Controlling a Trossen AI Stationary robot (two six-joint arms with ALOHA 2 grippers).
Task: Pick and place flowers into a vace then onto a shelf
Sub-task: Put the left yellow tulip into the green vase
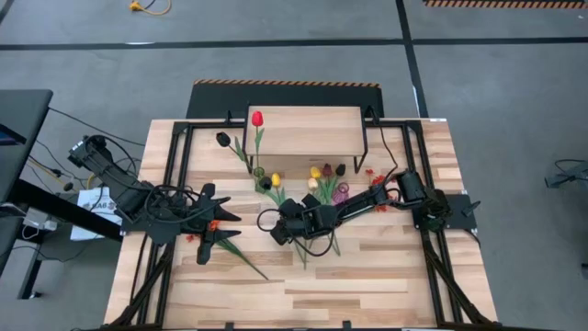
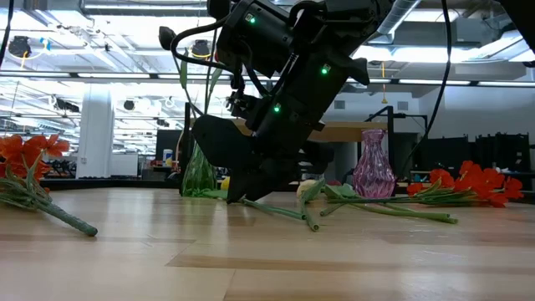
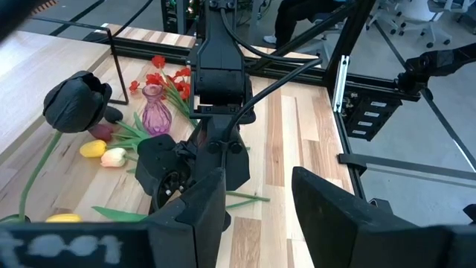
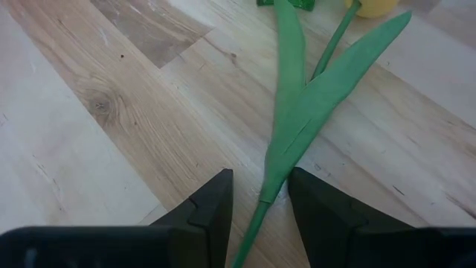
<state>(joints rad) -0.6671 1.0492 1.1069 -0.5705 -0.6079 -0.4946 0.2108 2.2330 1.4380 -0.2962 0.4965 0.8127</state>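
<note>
Right tool [image 4: 259,199] hung low over the light wood bench [image 4: 89,112], fingers straddling a green tulip stem [image 4: 286,141], not clamped; left tool [image 3: 256,205] was half open.

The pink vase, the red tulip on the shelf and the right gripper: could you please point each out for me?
pink vase [image 2: 373,164]: low view, on its ribbed belly.
red tulip [image 1: 257,118]: high view, on the bloom, over the shelf [image 1: 322,129] top.
right gripper [image 4: 260,199]: right wrist view, midway between fingertips, over a green stem.

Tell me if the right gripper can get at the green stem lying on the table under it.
Probably yes. The right gripper is low over the tabletop with its open fingers on either side of the green stem, and nothing lies between them and it.
</note>
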